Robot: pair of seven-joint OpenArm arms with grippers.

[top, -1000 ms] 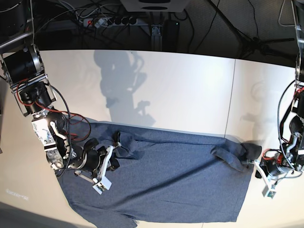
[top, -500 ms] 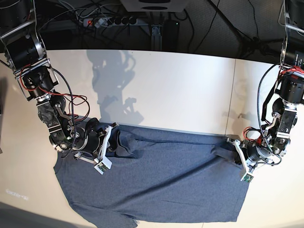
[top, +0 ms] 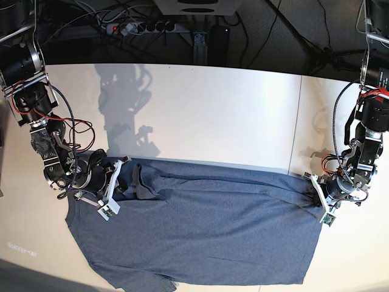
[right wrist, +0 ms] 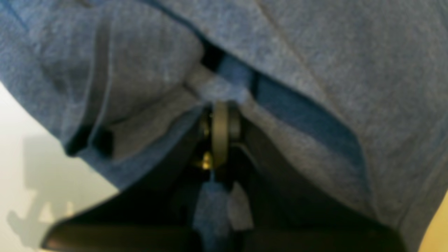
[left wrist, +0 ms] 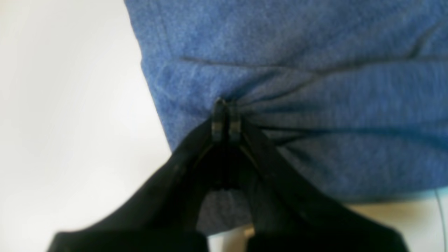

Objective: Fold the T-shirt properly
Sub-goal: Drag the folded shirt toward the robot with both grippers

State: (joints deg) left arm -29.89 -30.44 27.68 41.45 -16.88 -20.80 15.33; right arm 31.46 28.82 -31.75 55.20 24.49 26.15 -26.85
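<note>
Both ends pinched, fold barely begun. Left gripper pressed together on a bunch of the T-shirt, creases fanning away from the closed tips; bare tabletop just beside the tips on one side, cloth spreading away on the other. Right gripper likewise clamped on gathered fabric, a doubled hem and a seam lying close alongside, more cloth draped past the tips.

From the base view: garment spread wide between the two grippers, upper edge stretched taut from one pinch to the other, body lying mostly flat below, a sleeve trailing at the lower corner. Plain side up; no lettering visible.

Judged progress: early. Grasps secured and edge straightened, nothing folded over as yet. Left to do: sleeves turned in, body doubled, then smoothed and squared.
</note>
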